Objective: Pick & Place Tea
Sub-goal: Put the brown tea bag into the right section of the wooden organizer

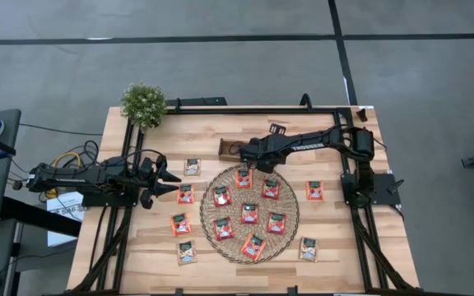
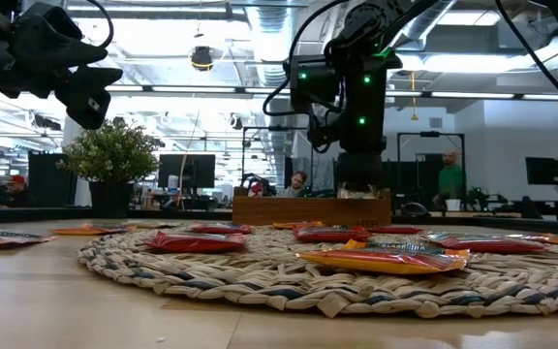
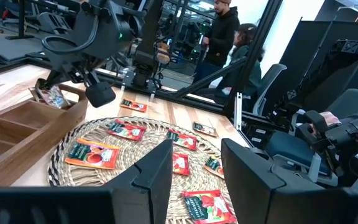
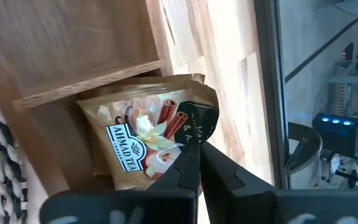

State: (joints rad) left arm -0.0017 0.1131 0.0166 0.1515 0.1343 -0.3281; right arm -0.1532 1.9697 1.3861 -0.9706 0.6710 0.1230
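We find the right gripper [image 4: 199,152] pinched on a beige Ahmad tea sachet [image 4: 148,127] inside the wooden tray [image 4: 73,56] (end compartment). The left gripper [image 1: 171,177] hovers partly open, empty, beside the woven mat [image 1: 290,215].

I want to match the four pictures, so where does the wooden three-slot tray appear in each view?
High view: wooden tray at the mat's upper left, partly under the right arm.
Low view: centre, behind the woven mat, below the right arm.
Left wrist view: at the left edge.
Right wrist view: fills the upper left.
Shared landmark: the woven mat.
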